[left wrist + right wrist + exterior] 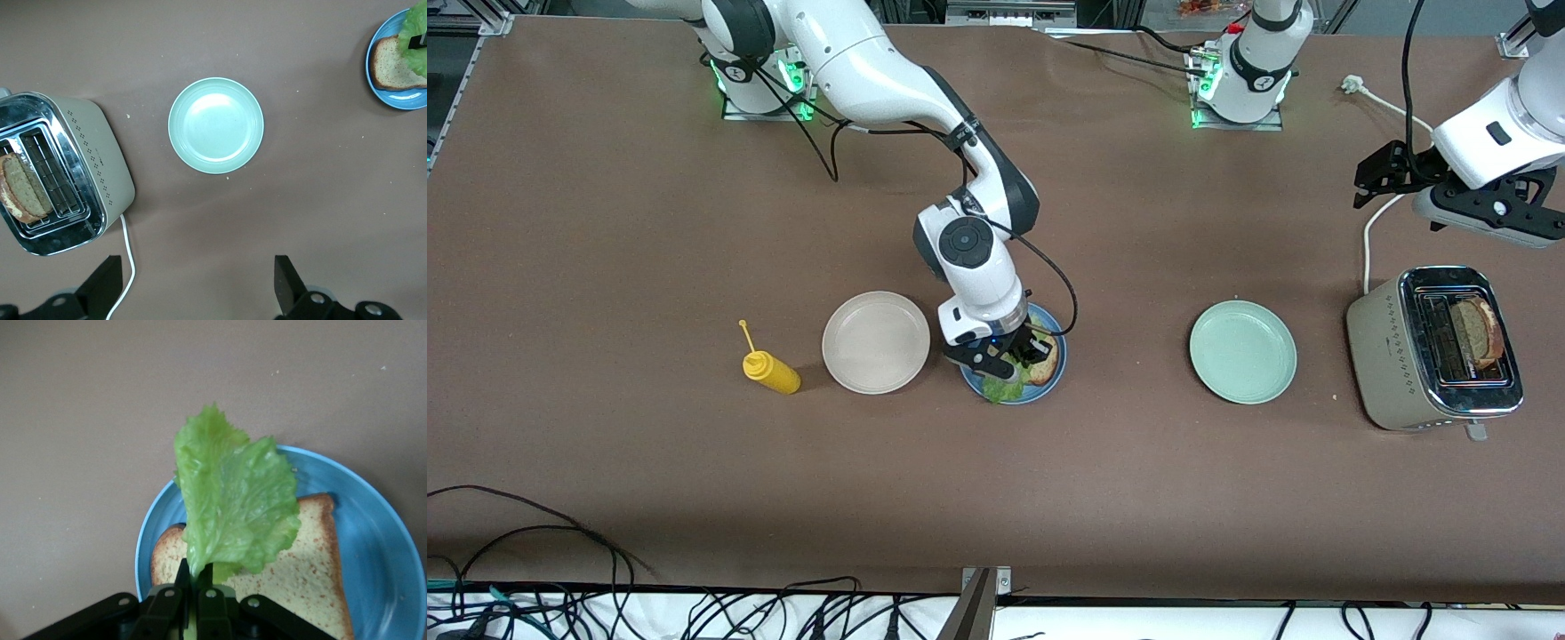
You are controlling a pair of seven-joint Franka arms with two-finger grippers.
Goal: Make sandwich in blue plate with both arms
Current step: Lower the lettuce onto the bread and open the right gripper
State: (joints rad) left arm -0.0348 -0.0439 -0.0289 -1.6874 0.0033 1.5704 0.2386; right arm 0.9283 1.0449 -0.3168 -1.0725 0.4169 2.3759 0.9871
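The blue plate (1049,384) (373,507) lies mid-table with one brown bread slice (1047,360) (313,567) flat on it. Just over that slice, my right gripper (1009,357) (207,570) is shut on the stem end of a crinkly green lettuce leaf (1000,388) (233,500), which hangs out past the plate's rim. A second bread slice (1481,332) (20,190) stands in a slot of the toaster (1392,356) (93,153). My left gripper (1371,182) (197,270) hangs open and empty over the table by the toaster's white cable.
A pale green plate (1242,351) (215,125) sits between the blue plate and the toaster. A beige plate (876,342) and a yellow squeeze bottle (772,372) lie toward the right arm's end. The white cable (1368,240) runs from the toaster toward the robots.
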